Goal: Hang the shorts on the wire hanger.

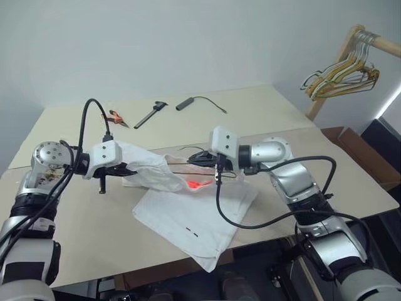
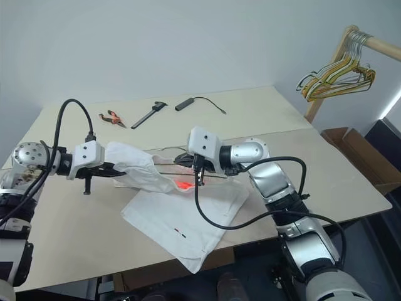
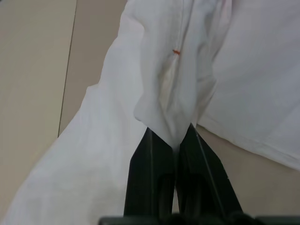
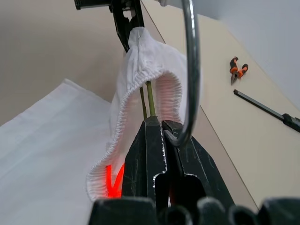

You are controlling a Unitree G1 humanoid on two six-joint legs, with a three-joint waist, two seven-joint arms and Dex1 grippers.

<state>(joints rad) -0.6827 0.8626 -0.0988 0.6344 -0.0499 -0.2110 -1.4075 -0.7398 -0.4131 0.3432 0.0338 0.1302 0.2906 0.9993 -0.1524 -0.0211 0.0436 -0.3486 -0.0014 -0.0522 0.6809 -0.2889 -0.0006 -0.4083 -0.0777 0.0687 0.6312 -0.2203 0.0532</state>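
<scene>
- White thin-fabric shorts [image 1: 188, 210] with a pink-red patch lie nearest, half spread on the beige table [image 1: 263, 113], half lifted between the arms; their waistband is gathered over the thin grey-olive wire hanger [image 4: 190, 70].
- That hanger's long axis runs roughly 9-to-3 o'clock; fabric sits at 9 o'clock of the right gripper [image 1: 202, 159].
- Left gripper [image 3: 176, 140], nearer the bunched cloth, is clenched on a fold of shorts.
- Right gripper is clamped on the hanger's neck.

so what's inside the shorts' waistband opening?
The wire hanger runs into the elastic opening of the shorts, held by the right gripper. Fabric covers its far end, near the left gripper.
</scene>
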